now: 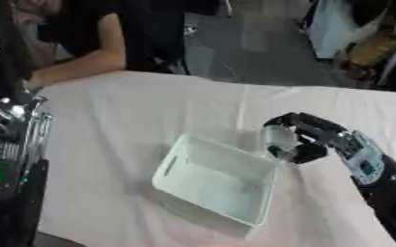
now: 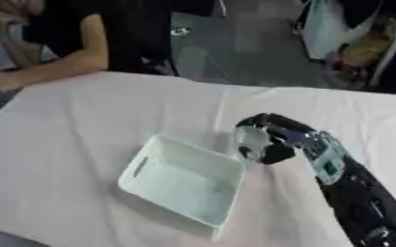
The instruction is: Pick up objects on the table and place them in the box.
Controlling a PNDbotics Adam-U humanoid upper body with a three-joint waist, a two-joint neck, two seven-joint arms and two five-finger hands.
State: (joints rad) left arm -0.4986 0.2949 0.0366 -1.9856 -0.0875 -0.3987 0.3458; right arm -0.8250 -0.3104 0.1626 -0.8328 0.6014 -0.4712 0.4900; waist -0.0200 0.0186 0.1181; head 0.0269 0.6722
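Observation:
A pale green box [image 1: 217,184] with a slot handle lies askew on the white tablecloth, and its inside shows nothing. My right hand [image 1: 313,137] reaches in from the lower right, fingers curled round a small pale, cylinder-shaped object [image 1: 278,138]. It hangs just beyond the box's far right corner, at rim height. My left arm [image 1: 7,159] stands at the left edge of the left eye view with a green light on it. The left hand itself shows only in part.
The white tablecloth [image 2: 108,111] covers the whole table. A person sits at the far left edge with a forearm [image 2: 49,70] resting on the table. Beyond the far edge are a grey floor and clutter at the top right.

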